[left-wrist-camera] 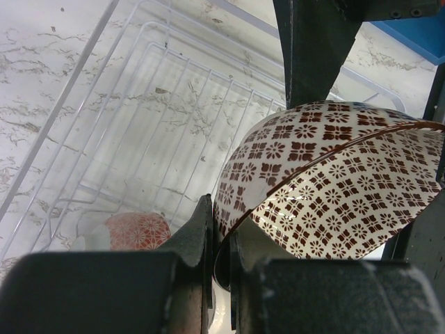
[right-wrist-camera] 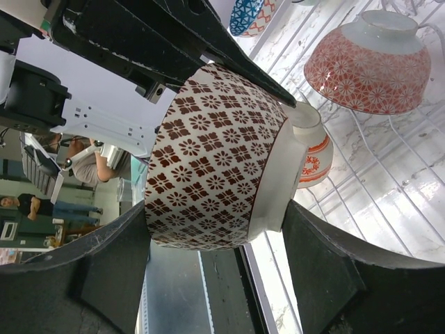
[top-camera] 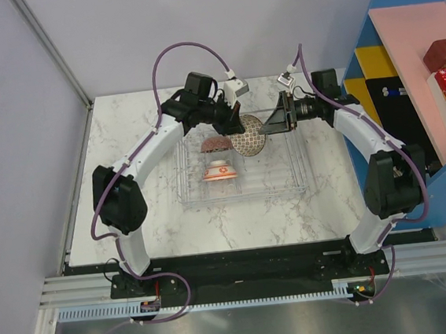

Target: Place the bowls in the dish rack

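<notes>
now left gripper (left-wrist-camera: pixel 221 240) pinches, right gripper (right-wrist-camera: pixel 217 216) clasps one lattice bowl (top-camera: pixel 248 142); two red bowls (top-camera: pixel 215 144) (top-camera: pixel 219 170) in dish rack (top-camera: pixel 288 186)

I'm running this in a robotics lab: white partition walls (top-camera: pixel 13 116), near aluminium rails (top-camera: pixel 249 273), people standing (right-wrist-camera: pixel 24 204) beyond.
</notes>
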